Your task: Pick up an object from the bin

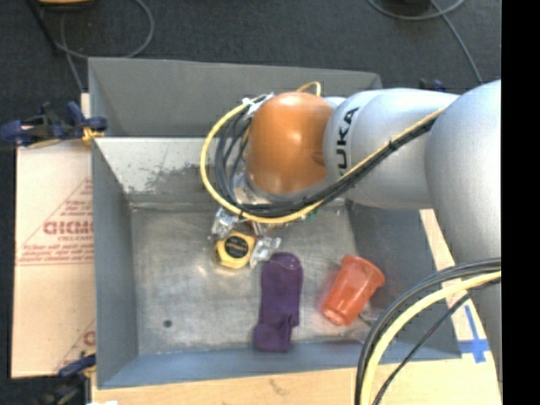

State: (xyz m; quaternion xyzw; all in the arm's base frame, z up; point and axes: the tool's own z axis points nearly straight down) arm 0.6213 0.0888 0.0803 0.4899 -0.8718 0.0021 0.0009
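Observation:
My gripper [245, 235] is low over the bin floor, just left of the middle, under the arm's orange cover. It is open, and its two metal fingertips [221, 224] stand on either side of a small yellow and black tape measure [234, 251] that lies on the floor. I cannot tell whether the tips touch it. A limp purple cloth thing [278, 302] lies just right of the tape measure and stretches toward the front wall.
An orange plastic cup [350, 289] lies on its side at the front right of the bin. The arm and its cables hide the back middle of the bin. Bare floor shows to the left.

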